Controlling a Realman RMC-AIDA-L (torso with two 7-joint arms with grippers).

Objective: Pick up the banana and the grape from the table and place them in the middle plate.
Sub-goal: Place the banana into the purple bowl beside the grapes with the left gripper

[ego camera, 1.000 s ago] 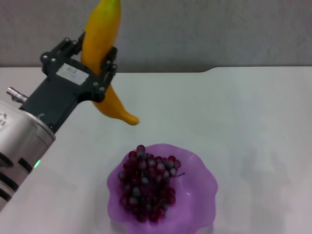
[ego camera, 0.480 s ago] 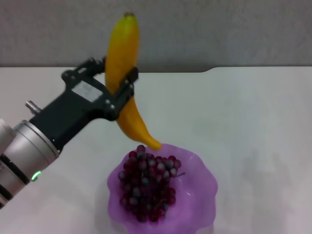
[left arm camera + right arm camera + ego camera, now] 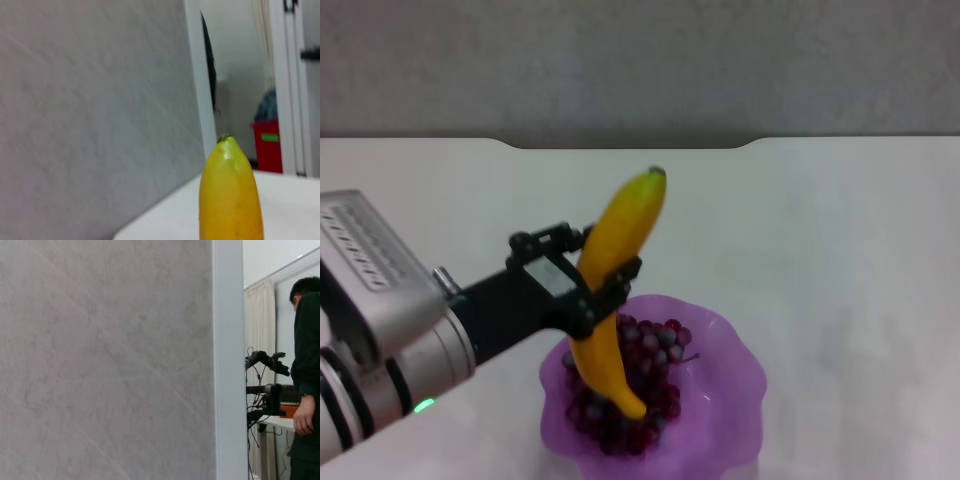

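The long curved yellow banana is gripped at mid-length by the left gripper, its lower tip over the dark red-purple grape bunch in the translucent purple scalloped plate on the white worktop. Placement is judged under way; lowering and release are called for next. The right gripper is not seen.

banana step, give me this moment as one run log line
left end effector: shut on banana | banana: lower tip over grapes in purple plate | right arm: out of view
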